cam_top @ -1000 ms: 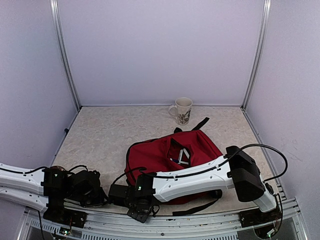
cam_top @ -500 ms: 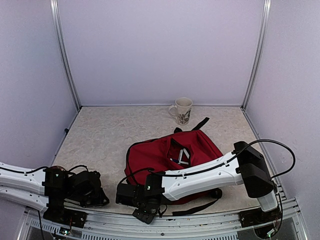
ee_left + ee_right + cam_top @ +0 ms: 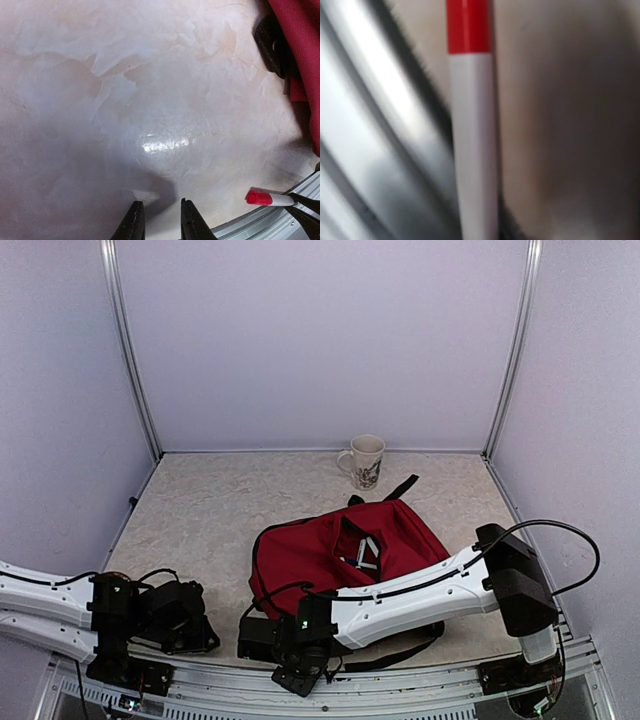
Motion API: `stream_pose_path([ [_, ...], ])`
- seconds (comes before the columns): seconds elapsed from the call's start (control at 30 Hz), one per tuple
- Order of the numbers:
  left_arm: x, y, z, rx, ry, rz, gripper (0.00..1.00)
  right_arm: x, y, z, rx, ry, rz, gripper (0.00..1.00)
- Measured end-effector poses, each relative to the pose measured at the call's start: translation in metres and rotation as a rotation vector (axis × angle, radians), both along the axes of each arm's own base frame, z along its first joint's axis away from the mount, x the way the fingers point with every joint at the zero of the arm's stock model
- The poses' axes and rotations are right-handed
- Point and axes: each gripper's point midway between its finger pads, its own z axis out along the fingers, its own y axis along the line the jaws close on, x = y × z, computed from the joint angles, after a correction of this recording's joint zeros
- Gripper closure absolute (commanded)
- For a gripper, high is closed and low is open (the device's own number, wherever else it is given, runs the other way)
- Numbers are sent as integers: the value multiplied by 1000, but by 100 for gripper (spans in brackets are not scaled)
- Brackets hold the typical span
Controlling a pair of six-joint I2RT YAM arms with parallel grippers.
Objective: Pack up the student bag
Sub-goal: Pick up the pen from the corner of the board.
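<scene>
The dark-red student bag [image 3: 330, 550] lies on the table's middle with a pocket open, and white items show inside it. Its edge shows in the left wrist view [image 3: 300, 35]. My right arm reaches across in front of the bag. Its gripper [image 3: 262, 640] is low at the near edge. A white marker with a red cap [image 3: 270, 198] sticks out from between its black fingers [image 3: 305, 202]. The marker fills the blurred right wrist view [image 3: 472, 125]. My left gripper [image 3: 162, 225] is slightly open and empty just above the table, left of the marker.
A cream mug [image 3: 365, 460] stands at the back, beyond the bag. The metal rail of the table's near edge [image 3: 280, 220] runs right beside the marker. Black bag straps [image 3: 400, 485] trail toward the mug and toward the near edge.
My right gripper has shifted a little to the right and closer to the near rail. The left arm has hardly moved.
</scene>
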Motion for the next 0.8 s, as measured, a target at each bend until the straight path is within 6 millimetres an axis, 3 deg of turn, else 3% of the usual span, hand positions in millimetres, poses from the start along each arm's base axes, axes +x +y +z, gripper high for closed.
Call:
stream_pose_path([
  [0.1,0,0,0,0,-1,-2,75,-9,-5,0,-24,-1,19,100],
  [0.2,0,0,0,0,-1,-2,75,-14,-8,-1,-47,1,27,93],
  [0.6,1,2,1,1,-5,5,74,-10,-7,-3,-125,-28,18,79],
  [0.7,1,2,1,1,-7,6,74,-9,-7,-3,-138,-35,15,79],
  [0.8,2,2,2,-4,-9,6,73,-9,-7,-3,-143,-37,15,87],
])
